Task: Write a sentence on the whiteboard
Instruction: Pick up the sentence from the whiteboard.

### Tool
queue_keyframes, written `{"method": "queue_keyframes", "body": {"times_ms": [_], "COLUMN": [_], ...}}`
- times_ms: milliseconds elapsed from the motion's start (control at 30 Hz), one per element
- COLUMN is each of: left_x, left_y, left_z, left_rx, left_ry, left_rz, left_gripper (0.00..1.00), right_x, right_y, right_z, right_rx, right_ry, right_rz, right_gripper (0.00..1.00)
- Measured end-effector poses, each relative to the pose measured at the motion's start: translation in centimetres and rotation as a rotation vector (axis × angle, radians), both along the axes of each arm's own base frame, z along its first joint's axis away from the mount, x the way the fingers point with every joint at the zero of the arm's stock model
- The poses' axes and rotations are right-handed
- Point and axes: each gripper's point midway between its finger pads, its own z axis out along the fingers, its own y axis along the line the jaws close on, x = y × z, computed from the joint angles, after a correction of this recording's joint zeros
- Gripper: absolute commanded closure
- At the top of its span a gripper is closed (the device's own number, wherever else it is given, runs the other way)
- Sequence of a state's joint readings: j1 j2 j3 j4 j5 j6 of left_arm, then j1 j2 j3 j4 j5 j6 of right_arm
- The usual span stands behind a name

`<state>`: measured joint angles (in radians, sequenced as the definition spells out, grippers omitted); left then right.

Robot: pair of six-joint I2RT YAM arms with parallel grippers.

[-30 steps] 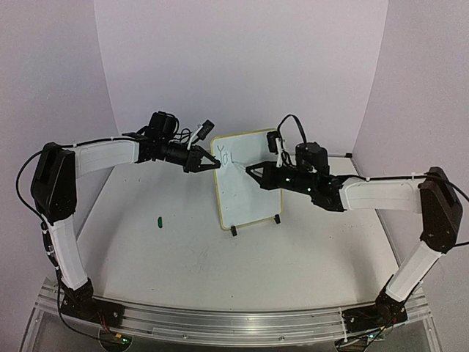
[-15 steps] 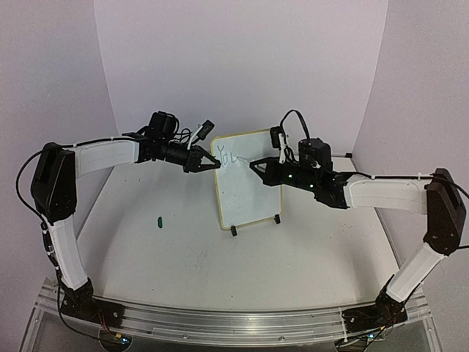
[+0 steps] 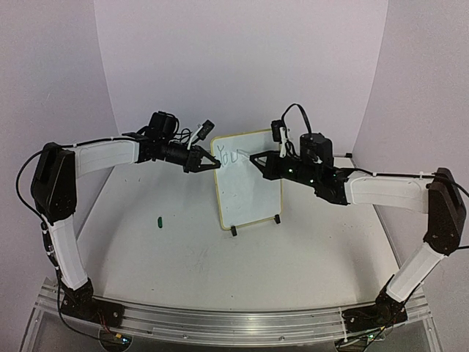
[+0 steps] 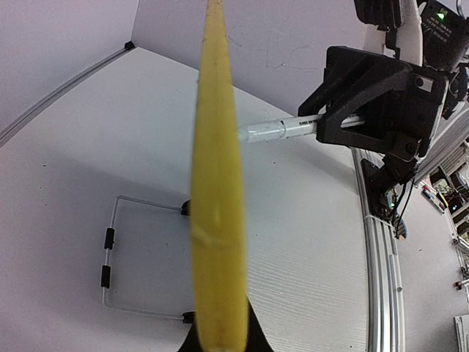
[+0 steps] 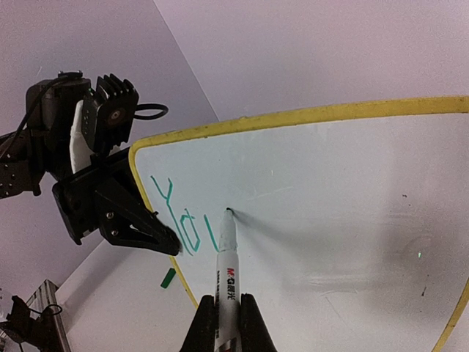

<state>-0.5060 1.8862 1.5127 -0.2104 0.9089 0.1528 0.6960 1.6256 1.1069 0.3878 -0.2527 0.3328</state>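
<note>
1. The jaws of the left gripper were pressed tight on the yellow side edge of the whiteboard. The jaws of the right gripper were pinching a marker.
2. The whiteboard stood up on its small black feet near the middle of the surface. The sentence had only "You" in green, near the top left corner. The marker tip touched the board just beside it.
3. If the marker pushed too hard, the board could tip back or slide, because only one edge was held.
4. If the tip came off the board, a letter could come out broken.
5. The left gripper sat very near the letters, so the marker could bump it.
6. A small green piece, maybe the cap, lay on the surface well apart, in nobody's way.
</note>
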Motion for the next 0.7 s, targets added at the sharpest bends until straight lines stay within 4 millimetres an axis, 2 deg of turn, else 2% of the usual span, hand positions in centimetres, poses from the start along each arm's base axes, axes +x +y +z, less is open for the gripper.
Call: {"method": "queue_keyframes", "body": {"times_ms": [267,700], "left_x": [0.0,0.0], "left_y": [0.0,0.0], "left_z": [0.0,0.0], "left_rx": [0.000,0.000], "left_ry": [0.000,0.000], "left_rz": [0.000,0.000], "left_gripper": [1.00,1.00], "right_x": [-0.1,-0.9], "right_y": [0.0,-0.2], "right_z": [-0.1,-2.7], "right_rx": [0.006,-0.012], "right_ry": [0.008,0.066], "right_rz": [0.003,0.020], "right_gripper": [1.00,1.00]}}
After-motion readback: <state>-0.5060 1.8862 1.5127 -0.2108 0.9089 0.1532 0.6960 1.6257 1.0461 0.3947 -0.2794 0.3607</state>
